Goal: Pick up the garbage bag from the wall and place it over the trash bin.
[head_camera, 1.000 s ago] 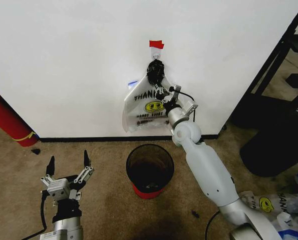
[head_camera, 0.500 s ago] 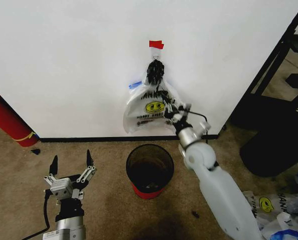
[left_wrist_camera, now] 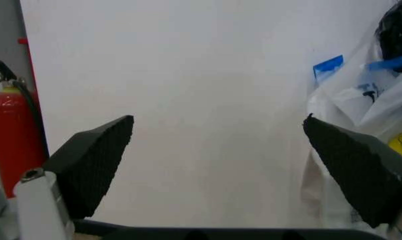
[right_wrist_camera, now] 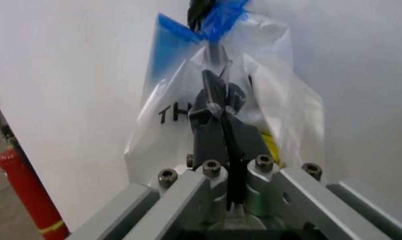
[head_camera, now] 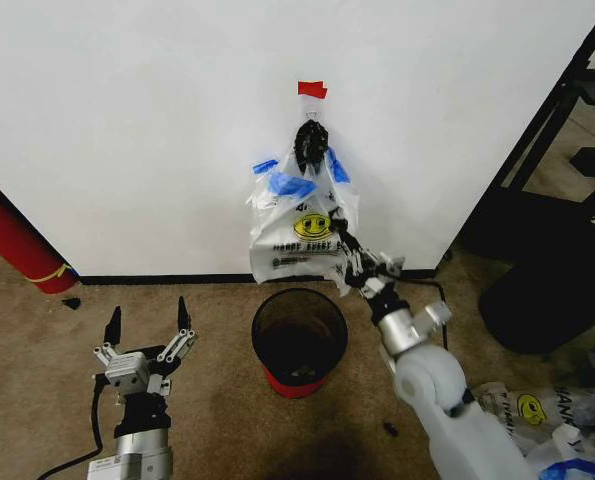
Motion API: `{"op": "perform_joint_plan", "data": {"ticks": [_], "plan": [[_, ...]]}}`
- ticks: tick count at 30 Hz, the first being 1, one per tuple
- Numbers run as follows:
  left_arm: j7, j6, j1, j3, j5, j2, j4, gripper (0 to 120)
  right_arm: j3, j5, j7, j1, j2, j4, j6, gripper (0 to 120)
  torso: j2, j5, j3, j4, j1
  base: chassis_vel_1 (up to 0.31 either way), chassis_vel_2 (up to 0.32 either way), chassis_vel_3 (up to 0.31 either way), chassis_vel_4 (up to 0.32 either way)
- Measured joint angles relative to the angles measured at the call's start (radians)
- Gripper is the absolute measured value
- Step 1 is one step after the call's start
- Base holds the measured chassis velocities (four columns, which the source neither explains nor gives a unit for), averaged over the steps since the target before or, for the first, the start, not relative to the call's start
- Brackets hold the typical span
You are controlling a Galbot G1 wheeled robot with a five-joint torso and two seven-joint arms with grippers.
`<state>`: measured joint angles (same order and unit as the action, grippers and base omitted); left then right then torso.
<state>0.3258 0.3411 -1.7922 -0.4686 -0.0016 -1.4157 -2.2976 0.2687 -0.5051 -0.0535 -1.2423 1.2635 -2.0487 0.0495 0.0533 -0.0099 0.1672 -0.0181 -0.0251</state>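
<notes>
A thin translucent-white plastic garbage bag [head_camera: 302, 225] hangs on the white wall [head_camera: 127, 120], above the black wire-mesh trash bin [head_camera: 299, 340]. The right gripper [head_camera: 349, 258], fingers pressed together, pinches its front. The left gripper [head_camera: 145, 322] waits spread over carpet. Nothing is placed yet

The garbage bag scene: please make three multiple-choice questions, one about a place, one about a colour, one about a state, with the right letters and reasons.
1. Where is the trash bin?
A. on the floor below the garbage bag
B. left of the left gripper
C. on a shelf

2. What colour is the tape above the bag?
A. green
B. red
C. yellow

3. How is the left gripper?
A. shut on the bag
B. shut, empty
C. open, empty

Answers: 1 A, it stands under the hanging bag. 2 B, red tape on the wall. 3 C, its fingers are spread apart.
</notes>
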Motion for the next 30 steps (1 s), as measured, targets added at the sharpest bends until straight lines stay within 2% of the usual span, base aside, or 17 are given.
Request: {"op": "perform_joint_plan", "data": {"ticks": [3,9,18,21,24,27,29,30], "plan": [[0.0,0.0,0.003,0.001,-0.002,0.002,0.001,100,0.016,0.019,-0.005,-0.042,-0.001,-0.019,0.013,0,0.0,0.0,0.0,0.0,0.0,0.0,0.0,0.0,0.0],[-0.001,-0.001,0.013,0.012,-0.009,0.009,0.004,100,0.083,0.144,-0.04,-0.214,0.0,-0.093,0.087,0,0.0,0.0,0.0,0.0,0.0,0.0,0.0,0.0,0.0],[-0.003,-0.005,0.028,0.02,-0.025,0.024,0.01,100,0.153,0.256,-0.052,-0.362,0.014,-0.14,0.189,0,0.0,0.0,0.0,0.0,0.0,0.0,0.0,0.0,0.0],[-0.004,-0.005,0.031,0.026,-0.026,0.026,0.009,100,0.195,0.335,-0.058,-0.438,0.017,-0.145,0.266,0,0.0,0.0,0.0,0.0001,0.0,0.0,0.0,0.0,0.0],[-0.004,-0.005,0.032,0.026,-0.029,0.027,0.009,100,0.216,0.361,-0.06,-0.476,0.018,-0.149,0.302,0,0.0,0.0,0.0,0.0,0.0,0.0,0.0,0.0,0.0],[-0.004,-0.005,0.032,0.025,-0.038,0.031,0.008,100,0.249,0.408,-0.072,-0.549,0.025,-0.153,0.391,0,0.0,0.0,0.0,0.0001,0.0,0.0,0.0,0.0,0.0],[-0.004,-0.005,0.032,0.025,-0.038,0.031,0.008,100,0.25,0.414,-0.074,-0.556,0.026,-0.153,0.401,0,0.0,-0.0001,0.0,0.0,0.0,0.0,0.0,0.0,0.0],[-0.005,-0.005,0.034,0.025,-0.04,0.032,0.008,100,0.254,0.433,-0.082,-0.583,0.033,-0.148,0.438,0,0.0,-0.0001,0.0,0.0,0.0,0.0,0.0,0.0,0.0]]}}
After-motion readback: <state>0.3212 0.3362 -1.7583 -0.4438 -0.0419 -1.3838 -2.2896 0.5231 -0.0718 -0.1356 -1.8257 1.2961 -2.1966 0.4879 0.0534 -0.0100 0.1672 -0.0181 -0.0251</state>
